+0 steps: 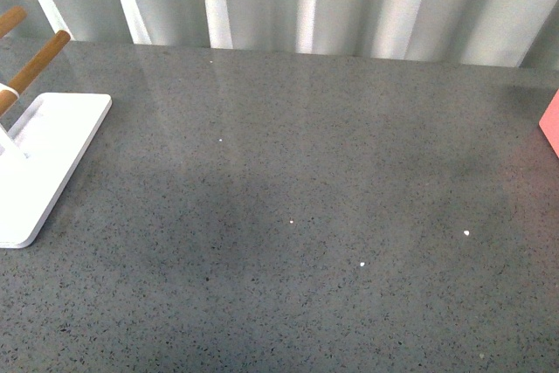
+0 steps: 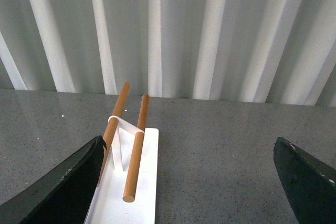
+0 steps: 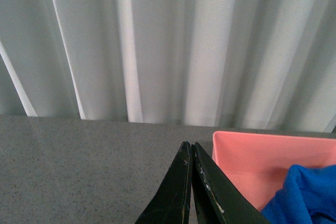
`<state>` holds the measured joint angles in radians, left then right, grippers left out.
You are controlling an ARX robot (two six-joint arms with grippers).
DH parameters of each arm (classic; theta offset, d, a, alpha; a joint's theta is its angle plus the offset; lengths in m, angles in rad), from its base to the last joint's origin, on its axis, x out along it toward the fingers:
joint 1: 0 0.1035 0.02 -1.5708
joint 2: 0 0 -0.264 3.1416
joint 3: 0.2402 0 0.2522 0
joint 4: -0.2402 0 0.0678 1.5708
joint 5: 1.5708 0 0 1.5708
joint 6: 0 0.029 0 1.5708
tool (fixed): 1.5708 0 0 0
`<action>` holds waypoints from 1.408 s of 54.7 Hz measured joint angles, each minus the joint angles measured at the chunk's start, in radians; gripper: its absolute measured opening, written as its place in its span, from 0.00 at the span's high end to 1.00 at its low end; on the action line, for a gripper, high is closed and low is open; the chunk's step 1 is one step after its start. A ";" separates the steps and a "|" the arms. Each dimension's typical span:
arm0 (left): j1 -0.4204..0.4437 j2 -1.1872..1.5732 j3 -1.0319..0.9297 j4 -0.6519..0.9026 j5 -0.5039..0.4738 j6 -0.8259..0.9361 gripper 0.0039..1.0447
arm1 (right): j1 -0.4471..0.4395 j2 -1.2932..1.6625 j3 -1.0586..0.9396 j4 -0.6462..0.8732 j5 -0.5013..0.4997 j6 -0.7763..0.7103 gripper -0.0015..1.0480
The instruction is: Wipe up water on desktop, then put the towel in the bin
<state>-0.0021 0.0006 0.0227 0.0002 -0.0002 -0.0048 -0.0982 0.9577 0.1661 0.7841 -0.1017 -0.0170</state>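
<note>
While the white rack (image 1: 44, 159) with its wooden bars (image 2: 134, 156) is sitting at nine o'clock on the desktop (image 1: 306, 216), we are seeing our left gripper (image 2: 184, 182) hanging with fingers spread wide, holding nothing. Our right gripper (image 3: 191, 182) is showing its fingers pressed together and empty. Toward three o'clock, the towel (image 3: 304, 195) is lying inside the pink bin (image 3: 252, 153), so we are judging the job finished.
</note>
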 joint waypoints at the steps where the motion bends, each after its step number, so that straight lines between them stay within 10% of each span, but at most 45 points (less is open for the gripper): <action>1: 0.000 0.000 0.000 0.000 0.000 0.000 0.06 | 0.003 -0.011 -0.007 -0.005 0.004 0.000 0.97; 77: 0.000 0.000 0.000 0.000 0.000 0.000 0.06 | 0.096 -0.753 -0.147 -0.576 0.098 0.005 0.97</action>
<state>-0.0021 0.0006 0.0227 0.0002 -0.0002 -0.0048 -0.0025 0.2043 0.0189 0.2077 -0.0040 -0.0124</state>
